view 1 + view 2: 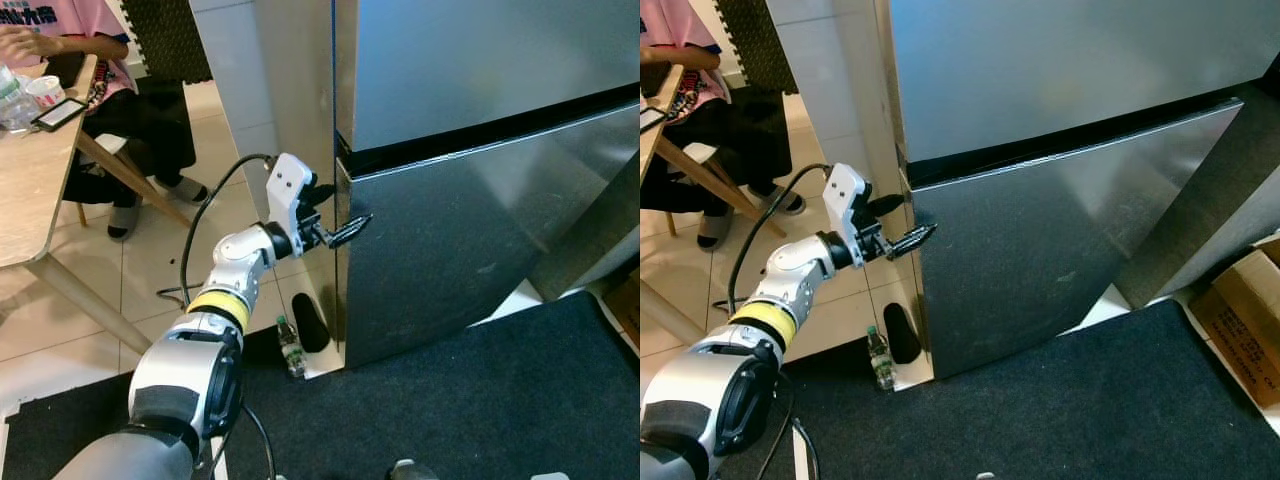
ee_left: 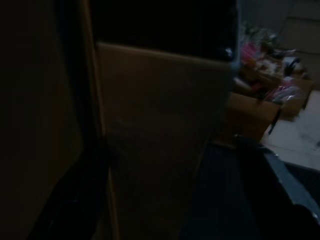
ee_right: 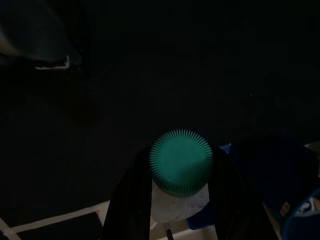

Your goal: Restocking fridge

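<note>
1. Left gripper [image 1: 335, 222]: two long black fingers spread apart, at the left edge of the tall stainless-steel fridge's [image 1: 480, 200] lower door, gripping nothing.
2. Right gripper [image 3: 182, 200]: fingers clamped on a clear plastic bottle with a green ribbed cap [image 3: 181, 162].
3. A second small green-capped bottle [image 1: 291, 347] stands on the floor at the fridge's corner.

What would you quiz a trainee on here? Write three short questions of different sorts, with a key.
1. True or false: the left gripper is at the left edge of the fridge's lower door.
2. The held bottle in the right gripper has a cap of which colour? A red, B green, C white.
3. Fill in: a second bottle stands on the ___ by the fridge's corner.
Key: 1 true; 2 B; 3 floor.
</note>
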Controlling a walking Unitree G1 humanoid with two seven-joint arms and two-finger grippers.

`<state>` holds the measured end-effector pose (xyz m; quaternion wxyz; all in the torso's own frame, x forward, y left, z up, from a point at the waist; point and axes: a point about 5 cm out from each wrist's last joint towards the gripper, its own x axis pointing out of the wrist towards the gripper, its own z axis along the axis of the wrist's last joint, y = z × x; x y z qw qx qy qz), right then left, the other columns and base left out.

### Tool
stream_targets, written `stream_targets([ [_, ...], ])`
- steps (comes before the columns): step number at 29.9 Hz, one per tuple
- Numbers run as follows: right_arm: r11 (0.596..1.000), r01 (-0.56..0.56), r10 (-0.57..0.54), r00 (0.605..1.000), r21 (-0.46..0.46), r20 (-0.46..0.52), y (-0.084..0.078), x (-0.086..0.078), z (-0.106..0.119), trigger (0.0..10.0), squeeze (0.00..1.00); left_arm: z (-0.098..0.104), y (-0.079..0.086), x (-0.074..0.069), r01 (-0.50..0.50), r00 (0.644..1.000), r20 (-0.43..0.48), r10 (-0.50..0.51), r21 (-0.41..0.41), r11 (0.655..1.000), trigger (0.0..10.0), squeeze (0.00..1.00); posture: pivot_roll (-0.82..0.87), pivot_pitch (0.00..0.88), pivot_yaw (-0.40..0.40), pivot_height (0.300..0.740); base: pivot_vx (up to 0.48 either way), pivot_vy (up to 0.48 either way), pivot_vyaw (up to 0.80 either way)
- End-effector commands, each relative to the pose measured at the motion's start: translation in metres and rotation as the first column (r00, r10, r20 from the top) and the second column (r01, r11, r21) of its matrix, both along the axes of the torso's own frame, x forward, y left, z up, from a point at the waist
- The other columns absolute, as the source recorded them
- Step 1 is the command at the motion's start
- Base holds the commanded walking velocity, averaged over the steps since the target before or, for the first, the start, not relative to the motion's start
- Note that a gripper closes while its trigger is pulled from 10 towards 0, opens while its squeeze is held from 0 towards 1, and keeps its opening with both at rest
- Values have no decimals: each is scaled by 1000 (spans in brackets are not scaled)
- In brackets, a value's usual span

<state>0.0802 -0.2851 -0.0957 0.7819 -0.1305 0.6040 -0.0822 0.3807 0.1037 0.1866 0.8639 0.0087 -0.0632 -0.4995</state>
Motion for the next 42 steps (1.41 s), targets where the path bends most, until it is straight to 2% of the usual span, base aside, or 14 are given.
stream_targets([
  [1, 1000, 25, -25, 1000, -8, 10, -4, -1, 1, 10000, 0, 10, -17, -5, 167, 985, 35, -168, 26, 986, 10000, 0, -182, 211, 51, 740, 0, 0, 0],
  [12, 999, 42, -41, 999, -7, 14, -3, -2, 1, 10000, 0, 6, -52, -25, 444, 895, 39, -445, 27, 896, 10000, 0, -184, 200, 67, 740, 0, 0, 0],
  [14, 999, 46, -46, 999, -4, 15, -2, -2, 0, 10000, 0, 5, -61, -32, 510, 859, 49, -510, 17, 860, 10000, 0, -181, 194, 70, 740, 0, 0, 0],
  [15, 999, 54, -54, 998, 2, 20, 1, -1, 0, 10000, 0, 4, -77, -49, 624, 780, 64, -622, -15, 781, 10000, 0, -178, 190, 70, 740, 0, 0, 0],
  [16, 999, 54, -54, 998, 4, 21, 1, 0, -1, 10000, 0, 2, -83, -55, 654, 756, 68, -651, -24, 756, 10000, 0, -173, 187, 69, 740, 0, 0, 0],
  [22, 999, 50, -50, 998, 10, 36, 4, 8, 0, 10000, 0, -11, -96, -81, 727, 686, 52, -725, -53, 684, 10000, 0, -162, 170, 67, 740, 0, 0, 0],
  [27, 999, 47, -48, 998, 12, 45, 4, 12, 1, 10000, 0, -22, -98, -92, 738, 674, 26, -739, -79, 670, 10000, 0, -157, 162, 68, 740, 0, 0, 0],
  [31, 999, 48, -49, 998, 21, 46, 7, 15, 1, 10000, 0, -60, -87, -107, 659, 738, -88, -670, -121, 742, 10000, 0, -145, 140, 70, 740, 0, 0, 0],
  [33, 999, 48, -49, 998, 21, 46, 7, 15, 1, 10000, 0, -60, -87, -107, 659, 738, -88, -670, -121, 742, 10000, 0, -145, 140, 70, 740, 0, 0, 0],
  [35, 998, 48, -49, 998, 35, 32, 11, 13, -1, 10000, 0, -94, -66, -107, 528, 815, -205, -542, -125, 840, 10000, 0, -132, 133, 66, 740, 0, 0, 0],
  [36, 998, 48, -49, 998, 35, 32, 11, 13, -1, 10000, 0, -94, -66, -107, 528, 815, -205, -542, -125, 840, 10000, 0, -132, 133, 66, 740, 0, 0, 0],
  [37, 998, 44, -45, 999, 42, 14, 13, 9, -3, 10000, 0, -123, -45, -108, 391, 857, -312, -410, -123, 912, 10000, 0, -126, 127, 62, 740, 0, 0, 0],
  [39, 998, 41, -41, 999, 53, -9, 15, 3, -5, 10000, 0, -161, -10, -120, 195, 861, -464, -208, -77, 978, 10000, 0, -116, 126, 58, 740, 0, 0, 0],
  [42, 998, 40, -39, 999, 56, -15, 15, 1, -5, 10000, 0, -172, 2, -127, 137, 848, -511, -142, -47, 989, 10000, 0, -111, 122, 57, 740, 0, 0, 0],
])
